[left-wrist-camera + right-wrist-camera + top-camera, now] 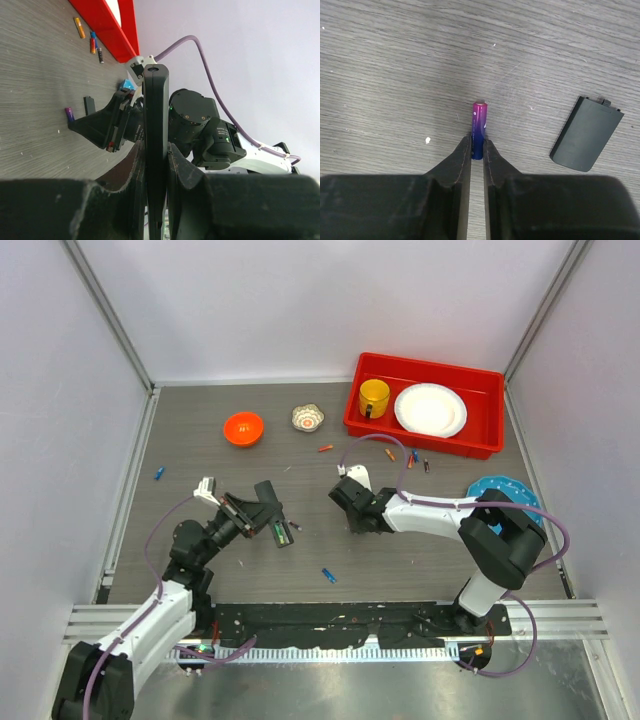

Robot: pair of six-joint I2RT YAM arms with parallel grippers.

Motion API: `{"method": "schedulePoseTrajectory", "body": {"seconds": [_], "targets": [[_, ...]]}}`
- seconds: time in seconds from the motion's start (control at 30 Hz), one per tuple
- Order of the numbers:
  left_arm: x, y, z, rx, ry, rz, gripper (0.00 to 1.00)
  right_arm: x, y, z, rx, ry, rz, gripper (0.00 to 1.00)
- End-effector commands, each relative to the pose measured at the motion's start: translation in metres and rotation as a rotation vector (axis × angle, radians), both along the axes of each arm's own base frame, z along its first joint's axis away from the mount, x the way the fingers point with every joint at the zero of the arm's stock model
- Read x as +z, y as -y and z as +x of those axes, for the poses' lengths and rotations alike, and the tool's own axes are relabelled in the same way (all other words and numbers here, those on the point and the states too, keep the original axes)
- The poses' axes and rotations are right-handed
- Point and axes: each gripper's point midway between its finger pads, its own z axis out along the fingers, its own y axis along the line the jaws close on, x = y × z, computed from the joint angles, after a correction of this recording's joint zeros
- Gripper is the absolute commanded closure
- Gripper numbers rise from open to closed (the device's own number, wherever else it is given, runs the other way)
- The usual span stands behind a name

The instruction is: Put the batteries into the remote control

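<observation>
Top view: the left gripper (262, 508) held the remote control (278, 527) clear of the table (200, 455).

Left wrist view: its jaws were clamped on the remote's front and back faces.

Right wrist view: the right gripper (477, 148) pinched only the near end of a purple battery (479, 125), with the battery cover (586, 133) lying apart. Such a shallow hold could let the battery pivot or slip out.

No writing was legible.

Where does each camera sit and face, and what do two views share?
Top external: above, behind the bases, looking down on the table; left arm and right arm show.
Left wrist: on the left hand, facing along the table; fingers clamp the remote control.
Right wrist: on the right hand, facing down; fingers pinch the purple battery.
Both wrist views show that battery and the battery cover.
</observation>
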Motion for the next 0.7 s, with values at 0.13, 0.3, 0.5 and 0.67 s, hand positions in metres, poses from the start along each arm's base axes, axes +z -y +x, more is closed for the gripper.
{"method": "schedulePoseTrajectory", "body": {"seconds": [0.13,0.3,0.5,0.67], "targets": [[0.041,0.005,0.009,-0.009,0.135,-0.013,1.00,0.016,0.005,-0.002,-0.018,0.016,0.007,0.99],[0.058,0.016,0.023,-0.005,0.190,-0.037,1.00,0.120,-0.014,-0.003,0.034,0.162,0.273,0.99],[0.070,0.029,0.034,0.017,0.270,-0.082,1.00,0.190,-0.040,-0.033,0.221,0.140,0.438,0.99],[0.084,0.041,0.034,-0.036,0.340,-0.160,1.00,0.212,-0.051,-0.058,0.309,0.072,0.475,0.99]]}}
